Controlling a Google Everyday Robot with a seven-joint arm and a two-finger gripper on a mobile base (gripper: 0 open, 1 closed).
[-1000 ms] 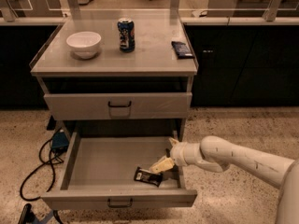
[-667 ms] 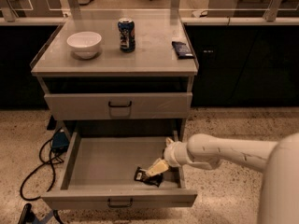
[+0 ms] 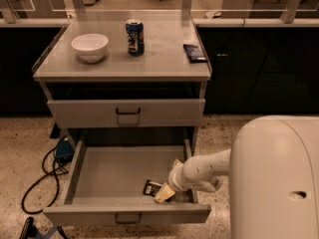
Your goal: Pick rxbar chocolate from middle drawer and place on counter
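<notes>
The rxbar chocolate is a small black bar lying flat on the floor of the open middle drawer, near its front right corner. My gripper reaches into the drawer from the right and sits right at the bar's right end, low over the drawer floor and partly covering the bar. The counter is the pale grey cabinet top above the drawers.
On the counter stand a white bowl, a blue can and a flat dark blue packet. A taller drawer above is shut. A black cable lies on the floor at left. My white arm fills the lower right.
My gripper has moved down and a little left, onto the bar's right end. My arm's bulk has swung in and now fills the lower right. The bar has not moved.
</notes>
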